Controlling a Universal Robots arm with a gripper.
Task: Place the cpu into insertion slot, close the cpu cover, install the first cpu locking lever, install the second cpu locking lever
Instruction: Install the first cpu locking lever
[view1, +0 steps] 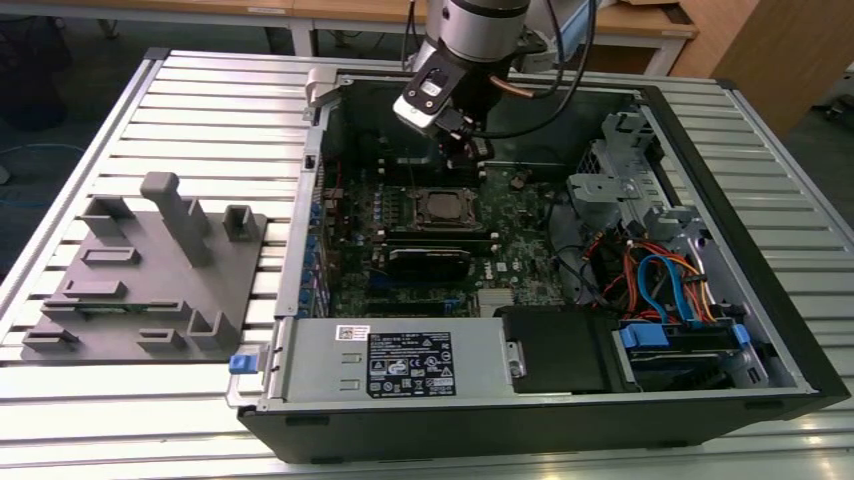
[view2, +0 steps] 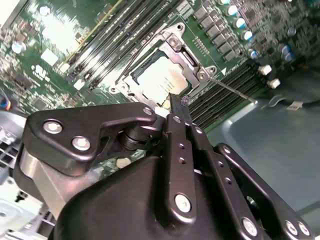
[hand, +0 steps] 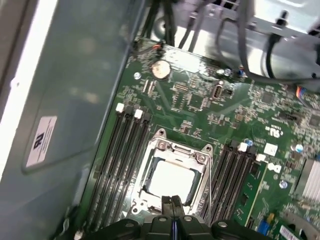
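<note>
second wrist view: end effector (view2: 178, 104) near cpu (view2: 161, 77) edge

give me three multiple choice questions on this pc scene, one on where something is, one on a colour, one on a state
1. Where is the chip?
A) on the grey tray outside the case
B) in the socket on the board
C) on the table slats

2. What colour is the board around the socket?
A) red
B) white
C) green

3. How do the fingers of the claw stand?
A) shut together
B) wide open
C) clamped on a blue cable

Answers:
1 B: in both wrist views the chip lies in the socket, framed by the metal cover.
2 C: the board shows green all around the socket.
3 A: in the first wrist view the fingertips meet at the socket's edge, with nothing between them.
</note>
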